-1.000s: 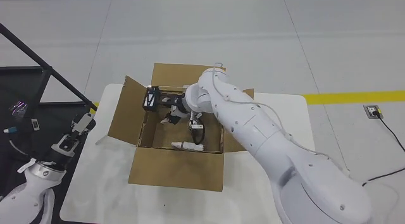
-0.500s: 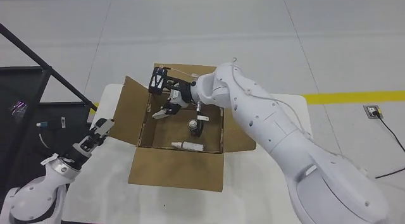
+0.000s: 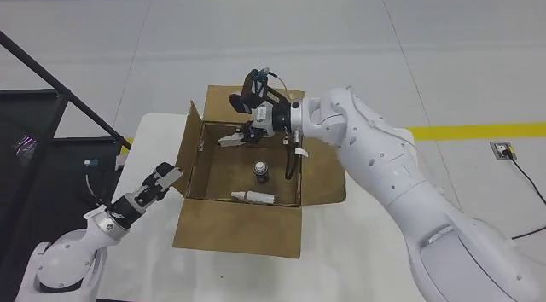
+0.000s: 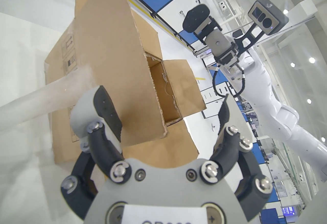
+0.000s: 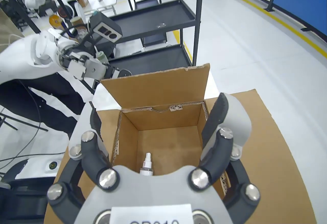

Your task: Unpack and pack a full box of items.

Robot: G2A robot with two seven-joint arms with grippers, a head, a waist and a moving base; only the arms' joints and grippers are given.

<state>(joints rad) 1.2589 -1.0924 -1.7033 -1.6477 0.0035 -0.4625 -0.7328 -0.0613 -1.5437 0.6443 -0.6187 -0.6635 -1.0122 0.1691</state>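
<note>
Top view, right hand (image 3: 240, 136) lifted above box (image 3: 239, 225), left hand (image 3: 170, 171) nearer, both spread, empty

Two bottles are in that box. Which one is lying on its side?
The white spray bottle lies flat on the box floor. The dark bottle beside it stands upright.

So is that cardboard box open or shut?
Open. The cardboard box has its flaps turned outward, and a white spray bottle lies in plain sight on its floor.
</note>
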